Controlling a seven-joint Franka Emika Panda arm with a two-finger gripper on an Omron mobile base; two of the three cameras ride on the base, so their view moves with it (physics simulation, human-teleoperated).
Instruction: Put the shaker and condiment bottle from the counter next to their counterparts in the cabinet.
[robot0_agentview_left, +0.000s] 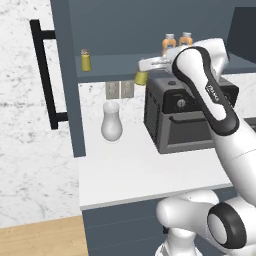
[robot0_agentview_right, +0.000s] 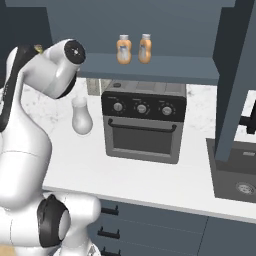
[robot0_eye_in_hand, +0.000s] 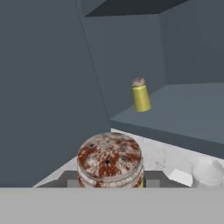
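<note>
My gripper (robot0_agentview_left: 143, 73) is shut on the shaker (robot0_agentview_left: 141, 78), a yellow-green cylinder hanging just below the front edge of the cabinet shelf (robot0_agentview_left: 115, 67). In the hand view its speckled brown cap (robot0_eye_in_hand: 109, 158) sits between my fingertips (robot0_eye_in_hand: 70, 179). A second, identical shaker (robot0_agentview_left: 86, 60) (robot0_eye_in_hand: 141, 95) stands upright at the shelf's left end, to the left of my gripper. Two orange condiment bottles (robot0_agentview_left: 169, 43) (robot0_agentview_left: 186, 39) stand side by side further right on the shelf, also seen as bottles (robot0_agentview_right: 123, 49) (robot0_agentview_right: 145, 48) in the right base view.
A black toaster oven (robot0_agentview_left: 185, 117) (robot0_agentview_right: 142, 120) stands on the white counter (robot0_agentview_left: 130, 170) under the shelf. A white vase (robot0_agentview_left: 111, 122) (robot0_agentview_right: 81, 116) stands to its left. The open cabinet door (robot0_agentview_left: 64, 75) with its black bar handle (robot0_agentview_left: 45, 75) stands at the left. A sink (robot0_agentview_right: 240, 175) lies at the right.
</note>
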